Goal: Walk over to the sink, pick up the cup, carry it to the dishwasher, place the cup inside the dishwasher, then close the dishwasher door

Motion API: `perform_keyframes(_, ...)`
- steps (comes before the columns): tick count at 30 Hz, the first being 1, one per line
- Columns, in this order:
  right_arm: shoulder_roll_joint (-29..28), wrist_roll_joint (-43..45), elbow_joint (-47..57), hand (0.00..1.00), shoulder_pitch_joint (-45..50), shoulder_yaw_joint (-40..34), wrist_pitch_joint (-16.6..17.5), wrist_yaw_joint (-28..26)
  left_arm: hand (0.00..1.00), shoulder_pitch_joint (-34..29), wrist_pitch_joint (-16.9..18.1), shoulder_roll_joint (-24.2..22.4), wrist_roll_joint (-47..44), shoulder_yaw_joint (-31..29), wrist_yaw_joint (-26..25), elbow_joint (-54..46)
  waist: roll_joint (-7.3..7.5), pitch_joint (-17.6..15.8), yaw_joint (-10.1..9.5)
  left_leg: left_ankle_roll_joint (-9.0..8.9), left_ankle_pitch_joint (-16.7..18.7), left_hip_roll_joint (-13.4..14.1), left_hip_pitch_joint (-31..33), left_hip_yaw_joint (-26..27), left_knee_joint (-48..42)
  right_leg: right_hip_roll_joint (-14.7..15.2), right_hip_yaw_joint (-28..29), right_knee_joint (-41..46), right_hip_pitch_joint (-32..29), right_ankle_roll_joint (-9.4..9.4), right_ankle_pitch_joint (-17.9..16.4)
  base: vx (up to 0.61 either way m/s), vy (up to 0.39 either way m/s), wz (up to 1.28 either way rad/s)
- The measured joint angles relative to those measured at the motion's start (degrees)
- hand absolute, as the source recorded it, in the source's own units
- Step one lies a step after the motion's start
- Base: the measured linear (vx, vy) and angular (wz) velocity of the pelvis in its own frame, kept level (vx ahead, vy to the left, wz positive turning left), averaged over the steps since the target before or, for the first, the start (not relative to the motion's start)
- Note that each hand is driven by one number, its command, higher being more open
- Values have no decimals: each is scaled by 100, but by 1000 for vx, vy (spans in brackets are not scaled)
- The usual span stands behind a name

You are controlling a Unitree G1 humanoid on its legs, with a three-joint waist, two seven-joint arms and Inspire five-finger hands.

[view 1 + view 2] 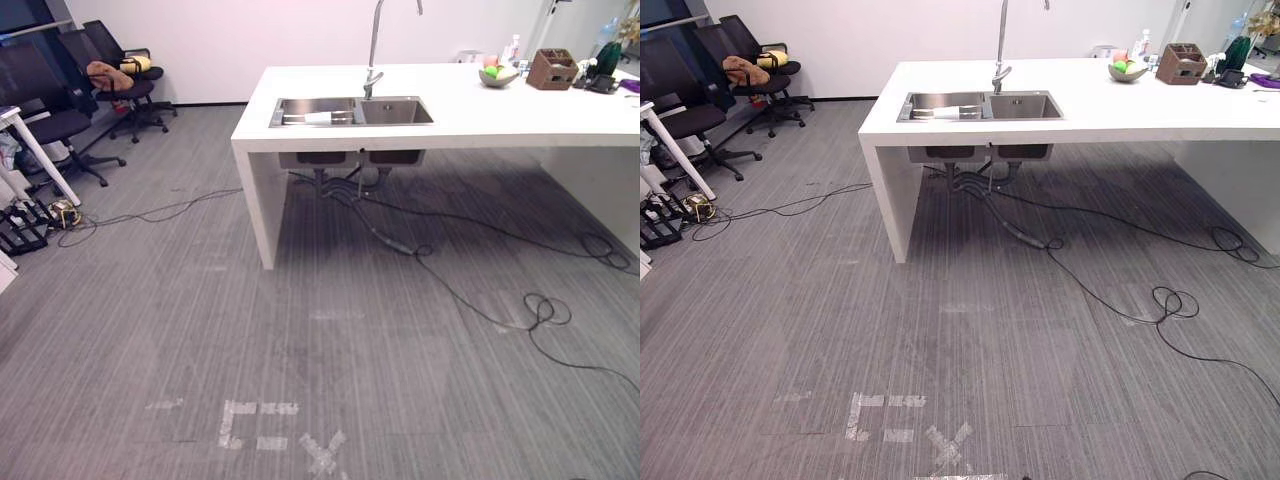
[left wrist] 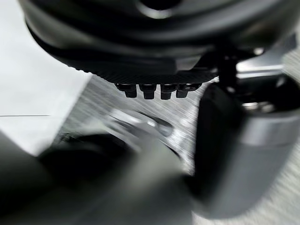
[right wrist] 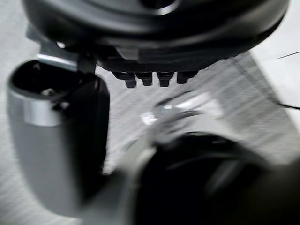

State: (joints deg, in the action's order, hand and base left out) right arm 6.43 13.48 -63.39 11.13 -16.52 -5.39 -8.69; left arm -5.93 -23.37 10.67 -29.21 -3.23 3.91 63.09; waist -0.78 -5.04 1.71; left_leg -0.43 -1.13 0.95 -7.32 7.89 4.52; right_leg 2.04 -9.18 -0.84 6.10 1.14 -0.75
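A steel double sink is set in a white counter some way ahead across the floor, with a tall tap behind it. A pale cup lies in the sink's left basin, seen again as the cup in the right eye view. My left hand hangs over the carpet with its fingers straight and nothing in it. My right hand hangs the same way, its thumb standing apart, holding nothing.
Grey carpet lies between me and the counter, with white tape marks near my feet. Black cables trail under and right of the counter. Office chairs stand at the far left. A fruit bowl and brown box sit on the counter.
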Motion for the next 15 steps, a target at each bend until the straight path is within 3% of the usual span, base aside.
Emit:
perform_keyframes(3,-23,-753,42,100,-117,219,518,276,100,189,117,10,-9,264,126,-11,44,-43,1,24,-21,-24,-83,-8,45,11,-42,-130,125,44,20,57,8,4)
perform_keyframes(5,-15,-1227,75,100,-196,399,717,462,100,292,419,14,-5,444,110,-20,79,-146,5,9,-11,-33,-128,-26,45,17,-119,-185,225,83,21,60,-8,14)
perform_keyframes(15,76,-1111,75,100,-398,934,488,531,100,426,1256,-258,96,768,-709,-15,114,-229,51,-36,10,-17,-323,-115,77,19,-374,-178,513,233,-80,-35,-26,10)
